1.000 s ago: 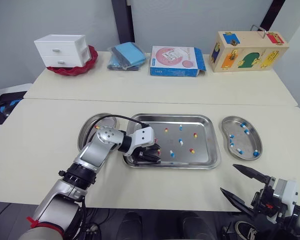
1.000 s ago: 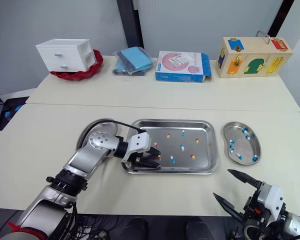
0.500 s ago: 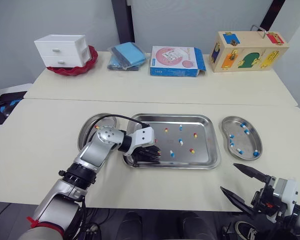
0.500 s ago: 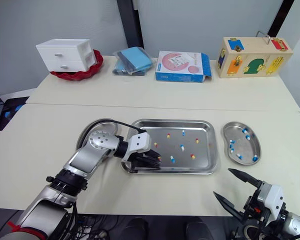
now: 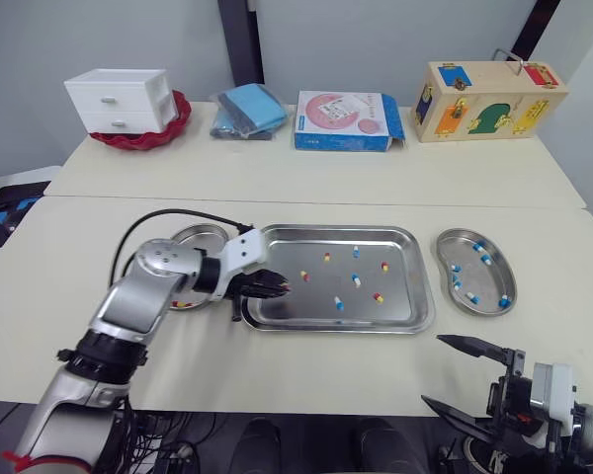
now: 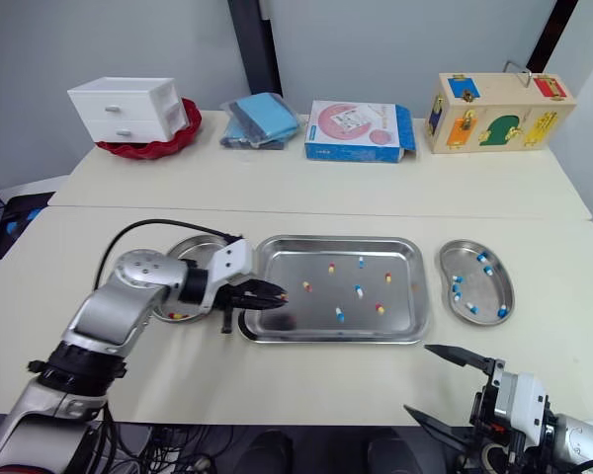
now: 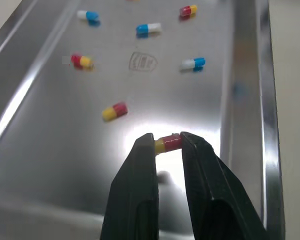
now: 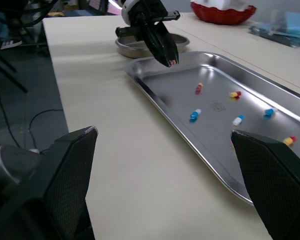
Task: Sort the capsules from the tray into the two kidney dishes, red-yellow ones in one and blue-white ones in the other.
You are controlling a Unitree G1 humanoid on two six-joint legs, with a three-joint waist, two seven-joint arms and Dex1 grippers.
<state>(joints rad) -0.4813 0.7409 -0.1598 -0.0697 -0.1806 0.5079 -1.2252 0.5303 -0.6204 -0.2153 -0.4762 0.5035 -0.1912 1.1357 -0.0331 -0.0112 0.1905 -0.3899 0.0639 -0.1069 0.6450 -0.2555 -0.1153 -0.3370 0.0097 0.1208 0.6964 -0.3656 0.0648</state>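
Well, the left hand [image 7: 167, 143] has its two fingers drawn in tight on a red-yellow capsule [image 7: 168, 143], pinched crosswise at the very tips. It hangs over the left end of the tray [image 5: 427, 296], apparently a little above the tray floor, though the height is hard to judge. Loose capsules [image 5: 357, 280] of both kinds lie scattered over the middle and right of the tray, well apart from one another. The nearest to the fingertips is another red-yellow one. The tray sits mid-surface [image 5: 306, 188], toward the front edge. Just beside its left end is the left dish [image 5: 200, 237], partly behind the arm, with a few red-yellow capsules in it. Off the tray's right end, toward the right edge of the surface, the right dish [image 5: 443, 259] holds several blue-white ones. The right hand [image 5: 455, 377] is spread wide and empty, its fingers over the surface near the front edge, to the right of the tray's front.
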